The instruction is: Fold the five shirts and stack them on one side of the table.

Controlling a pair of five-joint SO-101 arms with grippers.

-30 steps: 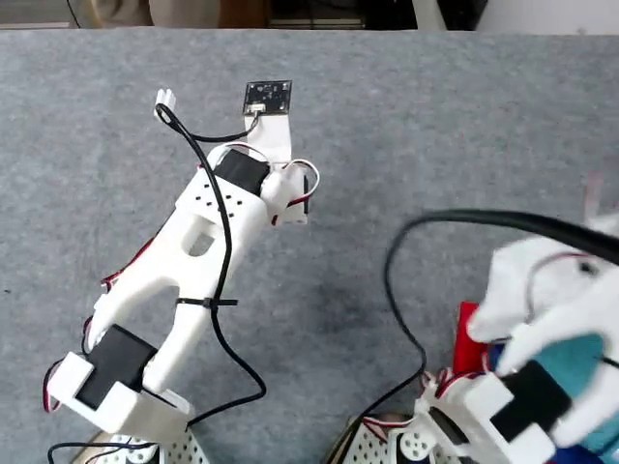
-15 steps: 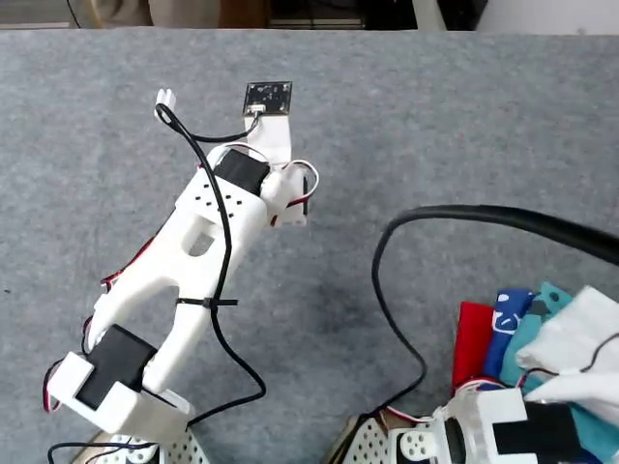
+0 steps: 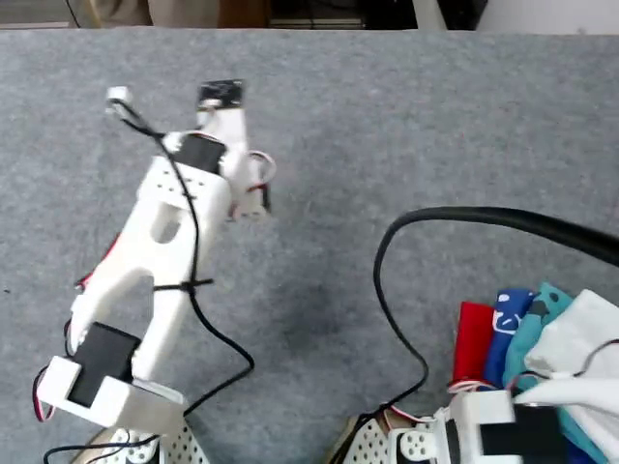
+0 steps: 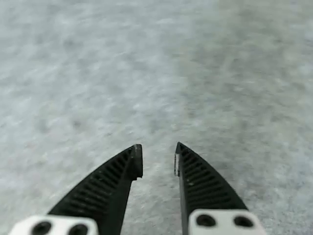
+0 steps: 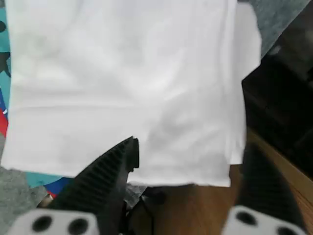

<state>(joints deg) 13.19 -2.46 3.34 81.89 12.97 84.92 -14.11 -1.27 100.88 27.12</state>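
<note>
A stack of folded shirts lies at the table's near right corner: red (image 3: pixel 472 340), blue (image 3: pixel 507 324) and teal (image 3: pixel 542 307) edges fan out under a white shirt (image 3: pixel 582 324) on top. In the right wrist view the white shirt (image 5: pixel 127 83) spreads flat, with teal (image 5: pixel 6 73) peeking out at its side. My right gripper (image 5: pixel 188 164) hangs just over the shirt's near edge, open wide and empty. My left gripper (image 4: pixel 157 159) is far from the stack, over bare grey cloth at the table's left (image 3: pixel 257 193), slightly open with nothing between its fingers.
Grey felt (image 3: pixel 416 126) covers the whole table. A black cable (image 3: pixel 385 280) loops over the felt from the right edge down to the right arm's base (image 3: pixel 484 437). The wooden table edge (image 5: pixel 195 210) runs right beside the stack.
The right arm dropped back from above the stack, uncovering the shirts, and is still moving. The left arm has swung to the left over the bare felt.
</note>
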